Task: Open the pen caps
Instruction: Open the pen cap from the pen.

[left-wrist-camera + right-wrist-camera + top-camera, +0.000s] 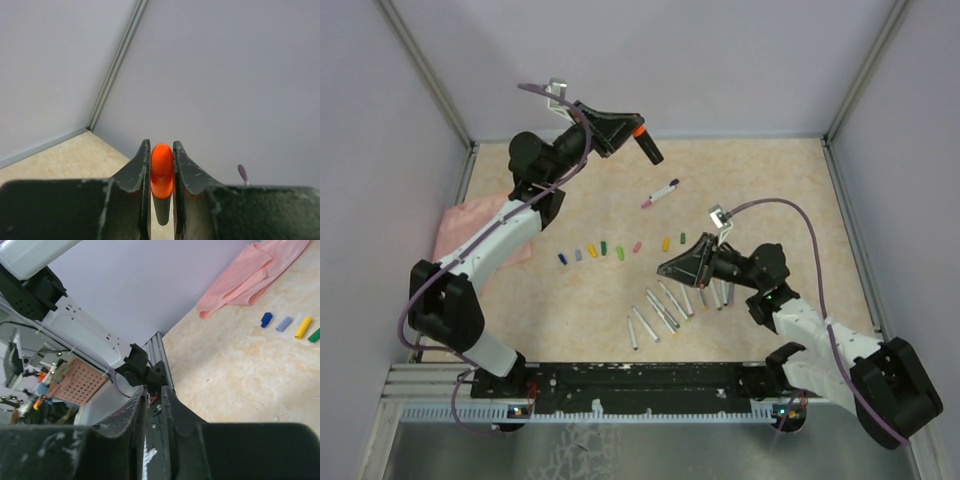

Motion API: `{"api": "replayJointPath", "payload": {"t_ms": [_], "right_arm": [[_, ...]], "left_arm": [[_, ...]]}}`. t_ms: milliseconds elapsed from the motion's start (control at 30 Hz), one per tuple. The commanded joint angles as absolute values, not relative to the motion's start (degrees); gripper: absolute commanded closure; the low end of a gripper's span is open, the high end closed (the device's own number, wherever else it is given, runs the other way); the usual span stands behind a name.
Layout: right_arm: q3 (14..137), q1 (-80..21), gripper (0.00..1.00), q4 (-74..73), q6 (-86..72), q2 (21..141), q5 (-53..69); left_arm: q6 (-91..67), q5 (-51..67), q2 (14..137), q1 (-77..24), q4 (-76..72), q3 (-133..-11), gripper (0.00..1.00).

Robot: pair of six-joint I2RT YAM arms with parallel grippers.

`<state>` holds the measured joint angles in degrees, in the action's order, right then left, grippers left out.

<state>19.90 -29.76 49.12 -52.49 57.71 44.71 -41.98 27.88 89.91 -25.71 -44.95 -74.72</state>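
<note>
Left gripper (633, 129) is clamped on the highlighter (649, 146), up in the air near the back wall. The left wrist view shows both fingers (142, 167) pressed on its orange section (161, 170), with the grey body running down between them. From above, the dark end sticks out past the gripper toward the right.

Right gripper (665, 268) is closed and empty; in its wrist view the jaws are nearly touching with nothing between them. It sits well above the table (770, 180), pointing left, high over the pens. It doesn't touch the surface.

Caps (604, 247): loose on the table in a rough row across the middle: blue, lavender, yellow, two green, pink, then another yellow and green further right. The right wrist view picks up the left end of that row (284, 323).

Pens (660, 305): a fan of bare white/grey barrels at front centre, under and beside the right gripper. One more pen (661, 193) lies alone further back, between the two grippers, with a dark end and a pink end.

Pink cloth (470, 225) is bunched at the left edge, beside the left arm.
</note>
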Motion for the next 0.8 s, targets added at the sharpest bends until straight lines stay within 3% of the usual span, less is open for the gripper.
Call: {"api": "replayJointPath", "payload": {"t_ms": [0,67,133,333,767], "right_arm": [[22.64,-29.50,0.62,42.83,-47.00,53.20,42.35],[23.74,-29.08,0.40,37.39,-43.59,50.51,39.95],[24.69,-28.33,0.28,32.47,-40.23,47.61,37.29],[26.86,-26.24,0.26,27.47,-37.00,45.23,35.97],[30.61,-26.41,0.27,46.49,-49.65,60.86,45.78]], "left_arm": [[-42.43,32.85,88.91,-25.43,-46.05,-72.94,1.00],[-43.39,35.97,87.85,-25.40,-46.10,-70.66,1.00],[-44.38,39.43,86.47,-25.31,-46.31,-67.87,1.00],[-49.85,48.51,82.03,-25.38,-50.72,-56.70,1.00],[-54.32,48.23,75.85,-29.20,-57.10,-42.89,1.00]]}}
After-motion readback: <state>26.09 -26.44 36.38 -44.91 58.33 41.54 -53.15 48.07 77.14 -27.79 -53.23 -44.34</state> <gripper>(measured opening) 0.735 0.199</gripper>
